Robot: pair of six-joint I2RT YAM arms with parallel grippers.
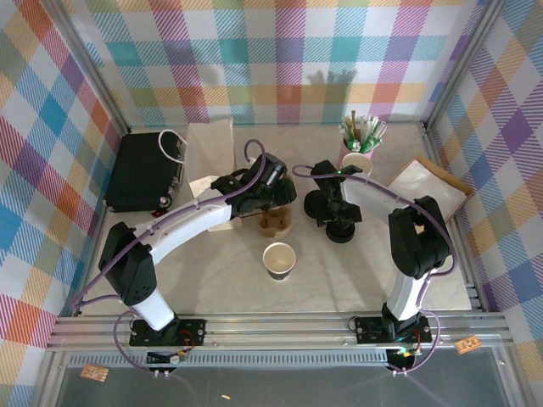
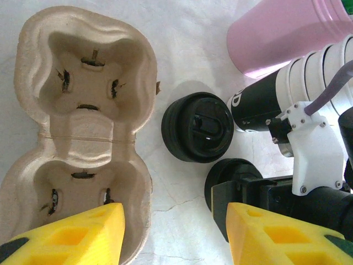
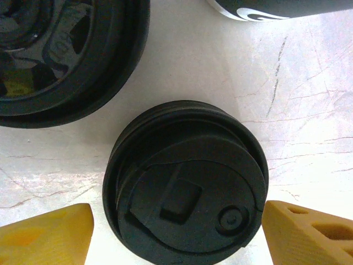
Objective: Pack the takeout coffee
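My right gripper wide, straddling loose lid for pickup, I reckon; left gripper half-open, empty, hovering by carrier; cup lidless.

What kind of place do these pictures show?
Probably a robot test cell staged as a coffee counter: checkered walls, two arms bolted to a metal rail, and a pulp cup carrier beside black lids.

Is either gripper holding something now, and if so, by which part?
Nothing is held. The right gripper stands open around the rim of a black lid lying on the table; the left gripper is open and empty.
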